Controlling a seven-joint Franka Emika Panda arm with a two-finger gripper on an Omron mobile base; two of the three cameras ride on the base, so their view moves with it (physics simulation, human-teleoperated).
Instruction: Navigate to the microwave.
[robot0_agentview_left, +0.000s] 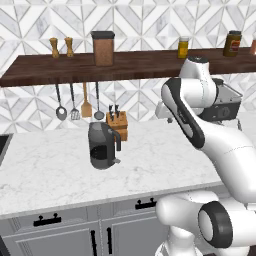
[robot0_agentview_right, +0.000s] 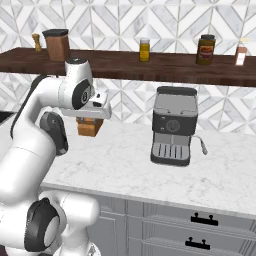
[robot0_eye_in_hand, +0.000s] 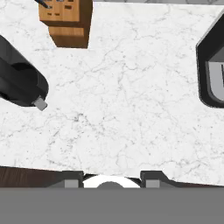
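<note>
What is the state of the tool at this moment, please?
Tool: open and empty, held above the bare marble counter.

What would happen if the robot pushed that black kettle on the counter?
The kettle would probably slide, since the marble counter looks smooth. It stands tall and upright, so a high push might tip it. Its side handle could make it turn.
</note>
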